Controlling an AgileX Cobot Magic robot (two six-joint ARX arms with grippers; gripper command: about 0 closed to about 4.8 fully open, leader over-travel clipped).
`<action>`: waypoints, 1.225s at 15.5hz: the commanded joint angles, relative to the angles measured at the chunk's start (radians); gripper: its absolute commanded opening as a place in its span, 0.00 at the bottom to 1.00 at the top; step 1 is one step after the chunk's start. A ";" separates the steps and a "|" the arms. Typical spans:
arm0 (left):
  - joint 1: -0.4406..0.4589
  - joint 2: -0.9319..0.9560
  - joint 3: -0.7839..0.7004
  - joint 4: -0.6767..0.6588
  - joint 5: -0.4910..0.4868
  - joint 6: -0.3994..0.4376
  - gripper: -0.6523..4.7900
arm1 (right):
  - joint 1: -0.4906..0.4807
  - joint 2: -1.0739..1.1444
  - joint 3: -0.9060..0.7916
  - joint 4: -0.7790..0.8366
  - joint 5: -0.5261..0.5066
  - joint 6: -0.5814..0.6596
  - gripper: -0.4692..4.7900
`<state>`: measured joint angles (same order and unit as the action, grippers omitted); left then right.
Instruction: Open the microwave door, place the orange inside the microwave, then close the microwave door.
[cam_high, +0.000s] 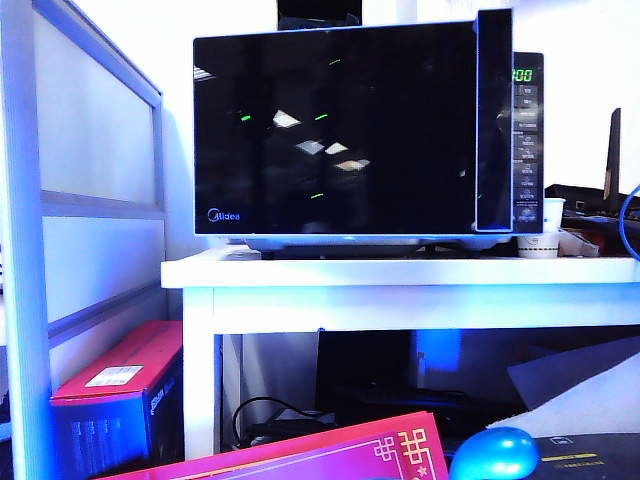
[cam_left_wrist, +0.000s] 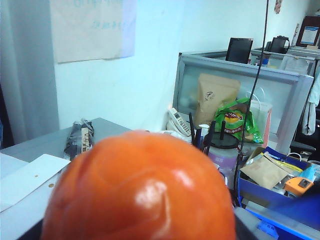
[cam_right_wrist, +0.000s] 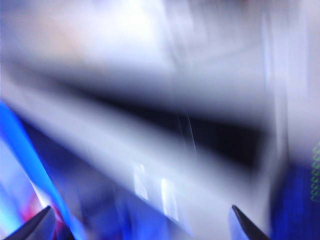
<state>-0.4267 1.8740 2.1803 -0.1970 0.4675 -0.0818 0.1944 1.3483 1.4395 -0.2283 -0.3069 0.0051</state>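
One white bench (cam_high: 400, 272) is seen in the exterior view against a white wall, with a grey partition frame (cam_high: 60, 200) at the left. One microwave (cam_high: 368, 135) is set on the bench, its door (cam_high: 340, 130) slightly ajar, green display lit at the panel. One paper cup (cam_high: 541, 238) stands just beside the microwave on the bench. Below the bench: one red-and-blue box (cam_high: 120, 395), one pink sheet (cam_high: 330, 455), one blue egg-shaped object (cam_high: 494, 454).

One orange (cam_left_wrist: 140, 187) fills the near field of the left wrist view; it is gripped by the left tool, whose fingers are hidden behind it. An office desk with bags and a phone is seen beyond.

Right wrist view is heavily blurred; the right tool (cam_right_wrist: 142, 227) is held wide open, two fingertips (cam_right_wrist: 35, 225) at the frame edges, nothing between them. Neither tool is seen in the exterior view.
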 joint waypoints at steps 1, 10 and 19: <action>0.000 -0.007 0.005 0.011 0.003 0.003 0.80 | 0.004 -0.045 0.012 0.072 0.165 -0.020 1.00; 0.000 -0.007 0.005 -0.006 0.006 0.001 0.80 | 0.004 0.140 0.012 0.092 0.604 -0.041 0.17; 0.000 -0.007 0.005 -0.005 0.005 0.003 0.80 | 0.004 0.116 0.012 0.021 0.229 -0.062 0.17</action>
<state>-0.4263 1.8740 2.1803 -0.2134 0.4698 -0.0818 0.1814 1.4910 1.4433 -0.2424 -0.0158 -0.0471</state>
